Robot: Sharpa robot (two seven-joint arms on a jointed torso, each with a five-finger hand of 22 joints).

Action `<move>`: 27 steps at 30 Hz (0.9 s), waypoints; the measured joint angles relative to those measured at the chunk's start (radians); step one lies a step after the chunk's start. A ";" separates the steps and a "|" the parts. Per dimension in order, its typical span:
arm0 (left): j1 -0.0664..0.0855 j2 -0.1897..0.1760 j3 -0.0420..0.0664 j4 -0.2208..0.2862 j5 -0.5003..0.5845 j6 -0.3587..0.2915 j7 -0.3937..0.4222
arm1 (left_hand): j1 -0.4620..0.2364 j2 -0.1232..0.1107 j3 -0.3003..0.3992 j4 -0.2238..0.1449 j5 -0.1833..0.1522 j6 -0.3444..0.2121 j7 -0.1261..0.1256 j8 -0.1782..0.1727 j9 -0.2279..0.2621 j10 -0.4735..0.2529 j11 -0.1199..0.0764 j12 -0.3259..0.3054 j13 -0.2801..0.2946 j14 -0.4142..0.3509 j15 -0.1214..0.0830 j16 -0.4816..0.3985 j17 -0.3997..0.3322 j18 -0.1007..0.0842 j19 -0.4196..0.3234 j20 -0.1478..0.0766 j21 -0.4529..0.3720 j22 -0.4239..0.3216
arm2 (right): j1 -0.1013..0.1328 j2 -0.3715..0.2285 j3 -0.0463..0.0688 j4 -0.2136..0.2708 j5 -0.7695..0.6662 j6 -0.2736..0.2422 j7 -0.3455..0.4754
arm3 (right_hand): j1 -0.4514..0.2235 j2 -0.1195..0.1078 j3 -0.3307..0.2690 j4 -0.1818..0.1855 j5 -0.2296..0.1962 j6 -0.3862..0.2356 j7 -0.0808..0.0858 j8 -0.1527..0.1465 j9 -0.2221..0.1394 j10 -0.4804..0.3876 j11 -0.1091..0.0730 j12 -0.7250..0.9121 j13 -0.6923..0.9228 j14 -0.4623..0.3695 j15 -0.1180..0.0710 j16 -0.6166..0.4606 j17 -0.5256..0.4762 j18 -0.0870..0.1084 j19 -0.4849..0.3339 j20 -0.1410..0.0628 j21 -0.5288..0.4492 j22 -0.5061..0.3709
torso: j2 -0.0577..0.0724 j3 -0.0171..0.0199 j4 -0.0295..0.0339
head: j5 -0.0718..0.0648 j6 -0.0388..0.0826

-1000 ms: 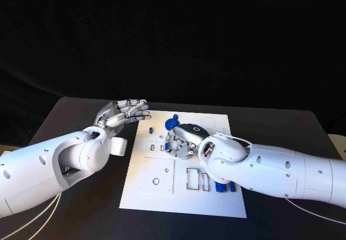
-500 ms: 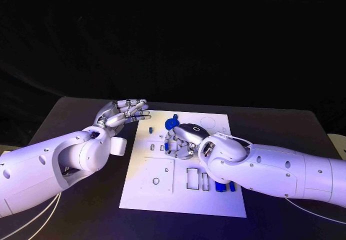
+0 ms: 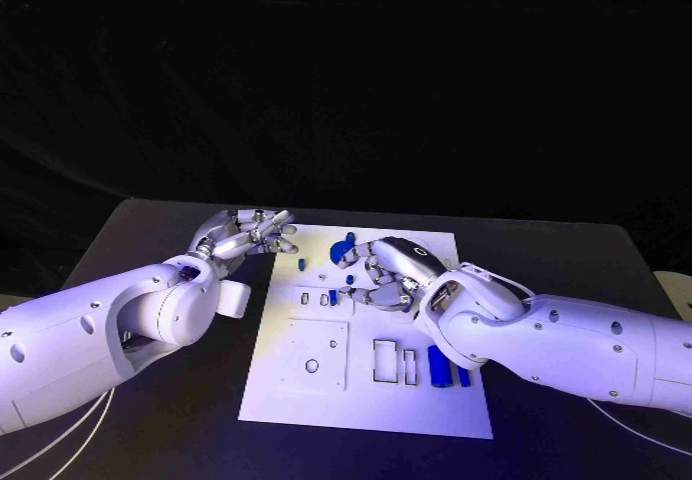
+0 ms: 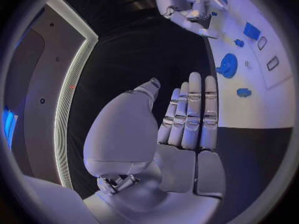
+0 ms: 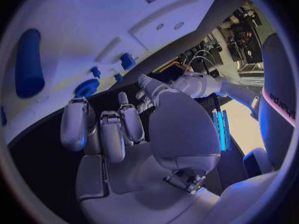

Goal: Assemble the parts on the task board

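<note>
I see left hand (image 3: 248,234) empty, fingers apart — beside task board (image 3: 325,375) | right hand (image 3: 387,275) over board — fingers' grip unclear

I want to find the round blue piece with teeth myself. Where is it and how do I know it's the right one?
Look at the white task board in the middle of the black table. Near its far edge, just beyond the right hand, lies the blue gear. It is round with a toothed rim, while the other blue parts near it are small pegs and blocks.
</note>
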 measured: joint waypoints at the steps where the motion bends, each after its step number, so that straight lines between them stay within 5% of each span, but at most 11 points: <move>1: 0.000 0.000 0.000 -0.002 -0.019 0.003 -0.015 | -0.016 -0.001 -0.007 0.007 0.001 0.014 -0.014 0.014 0.008 0.038 -0.020 0.036 0.021 0.067 -0.022 0.092 0.052 0.000 0.058 -0.028 0.049 0.024 | 0.004 -0.010 0.001 0.008 0.025 -0.012 0.025 | 0.004 0.004 0.001 0.001 0.003 0.007 0.000 0.000 0.001 0.000 0.000 0.000 0.000 0.000 0.000 -0.002 0.000 0.000 0.000 0.000 0.000 0.000 | -0.002 0.0002 -0.0015 | 0.001 0.001; 4: 0.000 0.001 0.000 -0.009 -0.085 0.018 -0.074 | -0.049 0.010 -0.023 0.010 0.005 0.016 -0.037 0.059 0.036 0.063 -0.050 0.157 0.111 0.115 -0.060 0.383 0.275 0.000 0.144 -0.080 0.176 0.092 | 0.020 -0.045 0.004 0.028 0.122 -0.042 0.095 | 0.005 0.005 0.003 0.003 0.015 0.012 -0.001 0.000 0.003 0.000 0.000 0.000 0.000 0.000 0.000 -0.006 0.000 0.000 0.000 0.000 -0.004 -0.003 | -0.009 0.0024 -0.0043 | 0.003 0.001; 7: 0.002 0.002 0.000 -0.016 -0.160 0.047 -0.144 | -0.052 0.010 -0.030 0.006 0.011 0.005 -0.058 0.109 0.067 0.057 -0.071 0.315 0.231 0.220 -0.080 0.744 0.707 0.000 0.211 -0.108 0.303 0.165 | 0.038 -0.079 0.006 0.038 0.232 -0.055 0.142 | 0.010 0.010 0.006 0.006 0.033 0.032 -0.005 0.008 0.009 -0.005 -0.005 0.000 0.000 0.000 0.000 -0.006 0.000 0.000 -0.004 -0.004 -0.012 -0.009 | -0.017 0.0042 -0.0061 | 0.005 0.001; 9: 0.003 0.004 0.000 -0.019 -0.207 0.071 -0.191 | -0.075 0.025 -0.037 0.009 0.003 -0.016 -0.064 0.159 0.101 -0.007 -0.074 0.455 0.339 0.231 -0.083 0.879 0.890 0.000 0.228 -0.120 0.420 0.259 | 0.048 -0.098 0.006 0.041 0.298 -0.058 0.160 | 0.010 0.010 0.006 0.006 0.040 0.035 -0.008 0.013 0.012 -0.005 -0.005 0.000 0.000 0.000 0.000 -0.006 0.000 0.000 -0.004 -0.004 -0.012 -0.009 | -0.024 0.0061 -0.0069 | 0.007 0.000; 13: 0.015 0.021 0.000 -0.032 -0.316 0.137 -0.301 | -0.088 0.038 -0.031 0.015 -0.001 -0.047 -0.068 0.231 0.149 -0.070 -0.080 0.588 0.439 0.236 -0.088 0.942 0.949 0.000 0.271 -0.124 0.589 0.450 | 0.065 -0.132 0.007 0.041 0.430 -0.057 0.180 | 0.010 0.010 0.006 0.006 0.040 0.039 -0.005 0.013 0.012 -0.005 -0.005 0.000 0.000 0.000 0.000 -0.006 0.000 0.000 -0.004 -0.004 -0.012 -0.010 | -0.037 0.0089 -0.0082 | 0.012 -0.002; 19: 0.051 0.073 -0.002 -0.071 -0.490 0.243 -0.467 | -0.073 0.053 0.019 0.015 -0.001 -0.072 -0.075 0.287 0.184 -0.096 -0.086 0.657 0.485 0.237 -0.089 0.973 0.950 -0.047 0.373 -0.134 0.766 0.699 | 0.077 -0.162 0.007 0.029 0.564 -0.049 0.187 | 0.010 0.010 0.006 0.006 0.040 0.039 -0.005 0.013 0.013 -0.005 -0.005 -0.004 0.000 0.000 0.000 -0.006 0.000 0.000 -0.007 0.000 -0.017 -0.013 | -0.055 0.0138 -0.0107 | 0.020 -0.011; 27: 0.109 0.146 -0.040 -0.119 -0.655 0.326 -0.630 | -0.159 0.042 0.034 0.016 -0.001 -0.078 -0.092 0.388 0.254 -0.050 -0.106 0.817 0.625 0.236 -0.103 1.003 0.950 -0.063 0.406 -0.145 0.865 0.851 | 0.081 -0.172 0.007 0.017 0.635 -0.033 0.185 | 0.010 0.010 0.006 0.006 0.040 0.039 -0.005 0.013 0.014 -0.005 -0.005 -0.004 0.000 0.000 0.000 -0.009 0.000 0.016 -0.011 -0.004 -0.017 -0.017 | -0.068 0.0205 -0.0128 | 0.026 -0.019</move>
